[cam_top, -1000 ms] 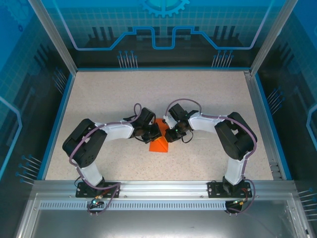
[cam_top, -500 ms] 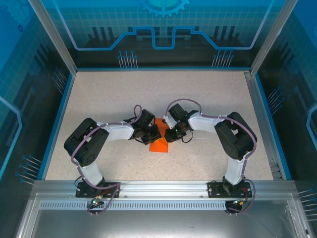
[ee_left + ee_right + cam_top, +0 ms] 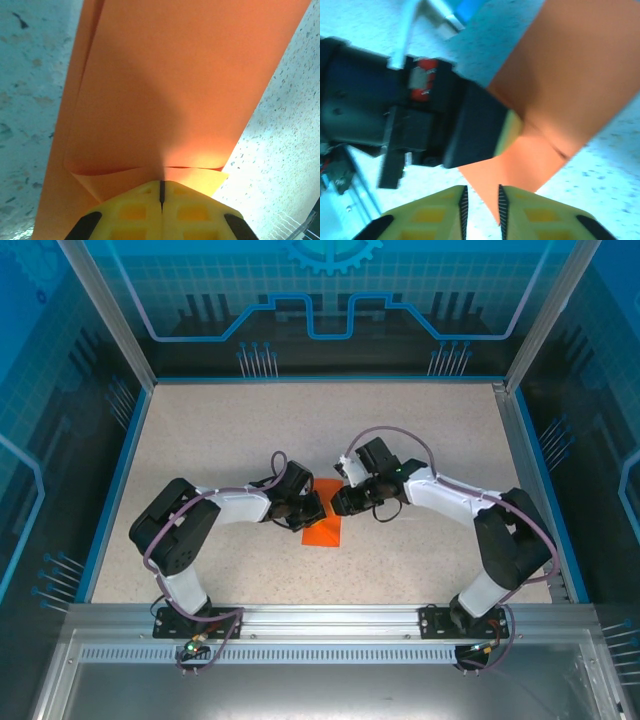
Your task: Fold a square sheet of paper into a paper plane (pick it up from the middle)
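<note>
Mid-fold step, I'd say: part-folded paper [image 3: 322, 531] sits at ctr of surface [image 3: 220, 440], left end effector [image 3: 161, 184] closed w/ tips on it, right end effector [image 3: 482, 192] slightly apart raised above its edge; next needs a pinch there & a crease.

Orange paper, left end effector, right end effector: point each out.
orange paper [image 3: 322, 531], top external view, middle of its exposed face.
left end effector [image 3: 161, 186], left wrist view, seam between shut fingertips.
right end effector [image 3: 481, 196], right wrist view, gap between fingertips.
</note>
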